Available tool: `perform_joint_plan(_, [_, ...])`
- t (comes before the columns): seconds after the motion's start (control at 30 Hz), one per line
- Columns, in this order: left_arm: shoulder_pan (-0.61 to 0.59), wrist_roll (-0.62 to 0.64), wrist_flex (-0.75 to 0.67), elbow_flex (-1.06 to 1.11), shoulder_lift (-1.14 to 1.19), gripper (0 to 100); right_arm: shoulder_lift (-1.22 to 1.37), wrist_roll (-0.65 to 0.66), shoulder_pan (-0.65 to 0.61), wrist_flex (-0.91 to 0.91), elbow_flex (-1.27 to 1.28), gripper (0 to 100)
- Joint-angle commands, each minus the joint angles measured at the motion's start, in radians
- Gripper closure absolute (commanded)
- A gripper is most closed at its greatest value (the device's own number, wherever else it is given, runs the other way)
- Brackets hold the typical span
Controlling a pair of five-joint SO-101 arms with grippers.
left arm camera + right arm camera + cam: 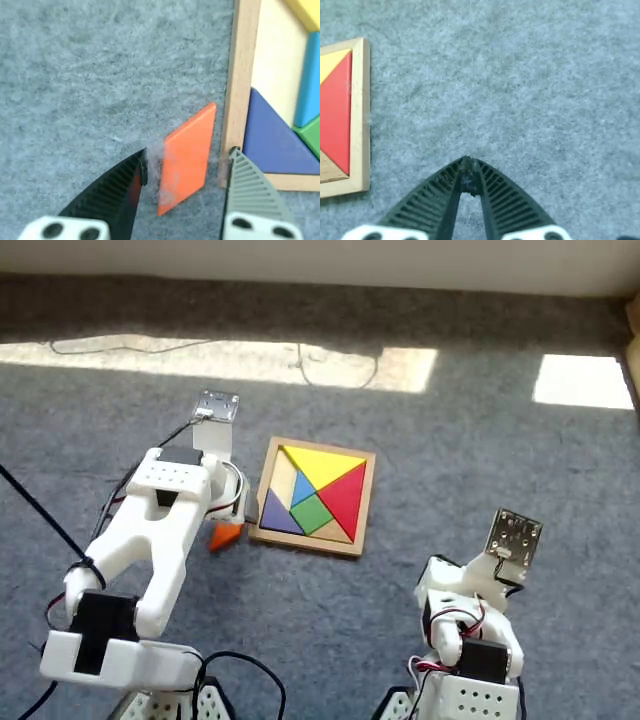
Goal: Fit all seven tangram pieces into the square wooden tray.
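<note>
The square wooden tray [305,542] lies on the carpet and holds a yellow triangle [320,465], a red triangle [346,496], a light blue piece [300,487], a green square [312,510] and a dark blue triangle [277,516]. An orange parallelogram [226,534] lies flat on the carpet just outside the tray's left rim. My left gripper [189,153] is open and straddles this orange piece [187,160], with its pale finger [247,190] against the tray's rim [240,85]. My right gripper [467,172] is shut and holds nothing, low over the carpet right of the tray.
Grey carpet covers the whole work area. Bare wood [275,55] shows inside the tray along its left side. The left arm [160,520] stretches up to the tray's left edge. The right arm [465,605] is folded near the front right. Cable shadows lie at the back.
</note>
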Motion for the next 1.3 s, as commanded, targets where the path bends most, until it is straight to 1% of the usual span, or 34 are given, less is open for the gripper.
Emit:
perform_joint_plan(0.0, [-0.044, 0.012, 0.041, -0.101, 0.045, 75, -0.019, 0.014, 0.012, 0.005, 0.122, 99.5])
perform_joint_plan(0.1, [-0.074, 0.012, 0.069, -0.14, 0.079, 77, -0.019, 0.014, 0.012, 0.005, 0.122, 99.5])
perform_joint_plan(0.23, [-0.082, 0.012, 0.075, -0.142, 0.088, 79, -0.019, 0.014, 0.012, 0.005, 0.122, 99.5])
perform_joint_plan(0.47, [-0.084, 0.011, 0.097, -0.148, 0.087, 80, -0.019, 0.014, 0.012, 0.005, 0.122, 99.5])
perform_joint_plan(0.57, [-0.082, 0.011, 0.138, -0.168, 0.085, 80, -0.019, 0.014, 0.012, 0.005, 0.122, 99.5])
perform_joint_plan(0.77, [-0.077, 0.018, 0.213, -0.163, -0.016, 80, -0.019, 0.014, 0.012, 0.005, 0.122, 99.5])
perform_joint_plan(0.87, [-0.044, 0.018, 0.206, -0.096, -0.104, 79, -0.019, 0.014, 0.012, 0.005, 0.122, 99.5])
perform_joint_plan(1.0, [0.024, 0.018, 0.14, 0.001, -0.17, 79, -0.019, 0.014, 0.012, 0.005, 0.122, 99.5])
perform_joint_plan(1.13, [0.03, 0.02, 0.1, 0.03, -0.16, 79, -0.019, 0.014, 0.012, 0.005, 0.122, 99.5])
perform_joint_plan(1.27, [0.028, 0.02, 0.094, 0.004, -0.07, 79, -0.019, 0.014, 0.012, 0.005, 0.122, 99.5])
